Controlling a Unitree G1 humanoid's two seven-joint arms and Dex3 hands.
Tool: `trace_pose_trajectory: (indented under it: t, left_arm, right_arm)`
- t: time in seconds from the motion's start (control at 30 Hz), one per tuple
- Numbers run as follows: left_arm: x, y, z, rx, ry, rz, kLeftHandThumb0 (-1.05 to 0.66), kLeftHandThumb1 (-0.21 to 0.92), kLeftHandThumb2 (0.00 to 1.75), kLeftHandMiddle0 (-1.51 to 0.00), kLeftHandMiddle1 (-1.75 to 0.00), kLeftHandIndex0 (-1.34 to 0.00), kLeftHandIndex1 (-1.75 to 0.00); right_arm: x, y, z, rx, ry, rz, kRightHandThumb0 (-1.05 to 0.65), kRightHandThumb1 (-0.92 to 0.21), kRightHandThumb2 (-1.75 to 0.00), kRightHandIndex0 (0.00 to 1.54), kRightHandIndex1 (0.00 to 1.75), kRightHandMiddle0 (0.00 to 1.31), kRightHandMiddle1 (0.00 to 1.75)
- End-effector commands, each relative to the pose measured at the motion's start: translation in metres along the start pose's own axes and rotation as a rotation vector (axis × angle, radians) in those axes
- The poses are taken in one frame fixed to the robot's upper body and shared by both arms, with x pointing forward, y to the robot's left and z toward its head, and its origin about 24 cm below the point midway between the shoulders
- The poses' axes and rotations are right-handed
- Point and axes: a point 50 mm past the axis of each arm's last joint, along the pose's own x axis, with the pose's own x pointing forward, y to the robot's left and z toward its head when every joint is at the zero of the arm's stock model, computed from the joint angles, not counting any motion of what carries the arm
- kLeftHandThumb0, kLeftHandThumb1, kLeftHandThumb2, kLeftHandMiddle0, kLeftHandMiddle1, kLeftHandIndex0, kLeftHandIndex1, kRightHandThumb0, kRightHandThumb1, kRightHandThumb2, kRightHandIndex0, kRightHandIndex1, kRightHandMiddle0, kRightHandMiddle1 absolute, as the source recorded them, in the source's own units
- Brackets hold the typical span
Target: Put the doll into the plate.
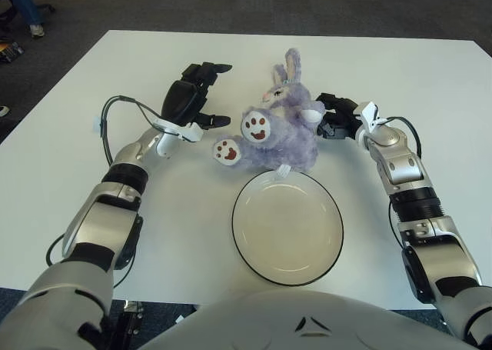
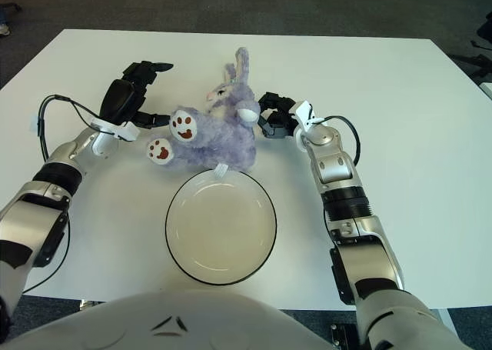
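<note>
Doll (image 1: 280, 127), a purple rabbit on the white surface (image 1: 69, 158) just behind the plate (image 1: 287, 227), is flanked by an open left hand (image 1: 192, 100) and a right hand (image 1: 332, 118) whose state cannot be told; both sides should be pressed evenly before lifting.

Doll (image 1: 278, 125) behind plate (image 1: 287, 227) — hands (image 1: 192, 96) flanking.

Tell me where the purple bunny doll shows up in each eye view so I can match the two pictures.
Left eye view: doll upper centre, just right of middle.
Right eye view: doll upper centre, left of middle.
Shared landmark: the plate lies directly below it in both.
</note>
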Motion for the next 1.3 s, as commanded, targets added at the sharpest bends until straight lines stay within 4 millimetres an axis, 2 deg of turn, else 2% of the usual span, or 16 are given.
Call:
trace_pose_trajectory:
  t: [0.0, 0.37, 0.5, 0.87, 1.1, 1.27]
  left_arm:
    - [0.013, 0.005, 0.001, 0.165, -0.133, 0.002, -0.66, 0.63, 0.64, -0.21, -0.11, 0.00, -0.50]
    - [0.029, 0.002, 0.006, 0.291, -0.246, -0.003, -0.80, 0.74, 0.51, -0.15, -0.01, 0.00, -0.34]
    - [0.034, 0.003, 0.009, 0.320, -0.299, 0.021, -0.83, 0.80, 0.44, -0.14, 0.00, 0.00, -0.33]
    - [0.046, 0.000, 0.023, 0.368, -0.416, 0.110, -0.83, 0.84, 0.39, -0.13, 0.00, 0.00, -0.38]
    - [0.057, -0.005, 0.033, 0.420, -0.503, 0.091, -0.79, 0.90, 0.40, -0.12, 0.00, 0.00, -0.47]
    - [0.067, -0.008, 0.040, 0.466, -0.569, 0.061, -0.77, 0.92, 0.54, -0.10, 0.00, 0.00, -0.35]
  right_arm:
    - [-0.005, 0.009, -0.021, 0.043, 0.091, 0.046, -0.01, -0.58, -0.98, 0.34, 1.72, 0.34, 1.69]
    - [-0.007, 0.012, -0.018, 0.041, 0.087, 0.056, -0.01, -0.56, -1.00, 0.35, 1.72, 0.35, 1.69]
    - [-0.009, 0.013, -0.017, 0.048, 0.081, 0.061, -0.01, -0.54, -1.03, 0.36, 1.72, 0.36, 1.69]
    - [-0.011, 0.013, -0.016, 0.059, 0.071, 0.073, -0.01, -0.53, -1.04, 0.36, 1.73, 0.36, 1.69]
    - [-0.012, 0.014, -0.016, 0.063, 0.072, 0.081, -0.01, -0.55, -1.04, 0.35, 1.74, 0.34, 1.71]
    - [-0.014, 0.014, -0.015, 0.065, 0.072, 0.086, -0.01, -0.55, -1.04, 0.34, 1.75, 0.34, 1.71]
